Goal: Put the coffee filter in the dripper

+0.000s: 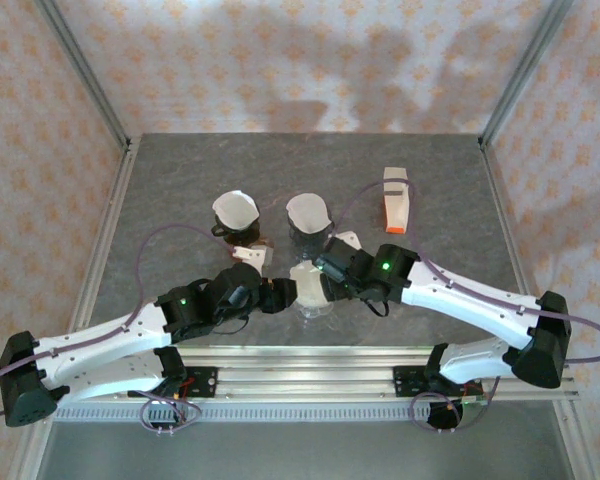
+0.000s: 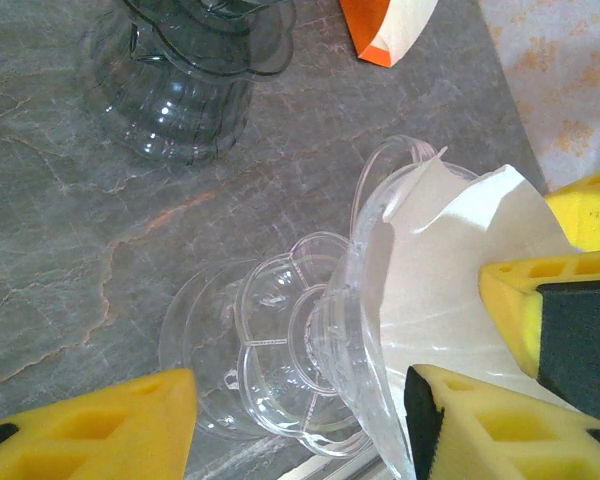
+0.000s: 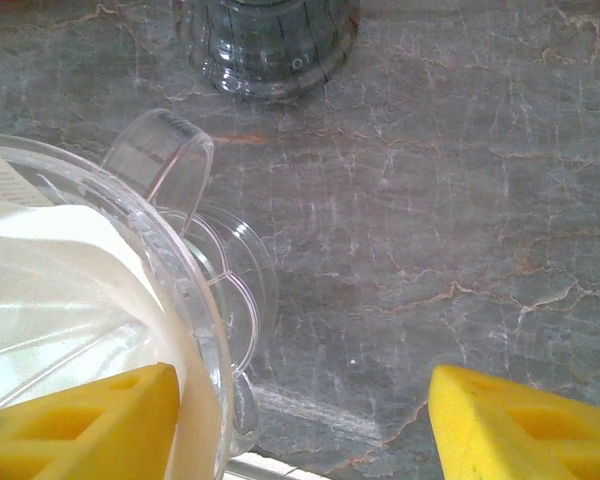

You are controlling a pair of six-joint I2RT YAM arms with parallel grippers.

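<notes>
Left pincer (image 2: 300, 425) among 3 drippers (image 1: 312, 290), 3 filters (image 1: 308, 280).

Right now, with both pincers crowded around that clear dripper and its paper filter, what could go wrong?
1. The clear dripper stands upright; a nudge could knock it off the near table edge.
2. The paper filter bulges out unevenly, so it may crease or slip out.
3. The left pincer and right pincer sit close together; they could bump.

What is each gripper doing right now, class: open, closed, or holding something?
Left gripper: jaws apart around the dripper; grip cannot be told.
Right gripper: open, holding nothing.
</notes>
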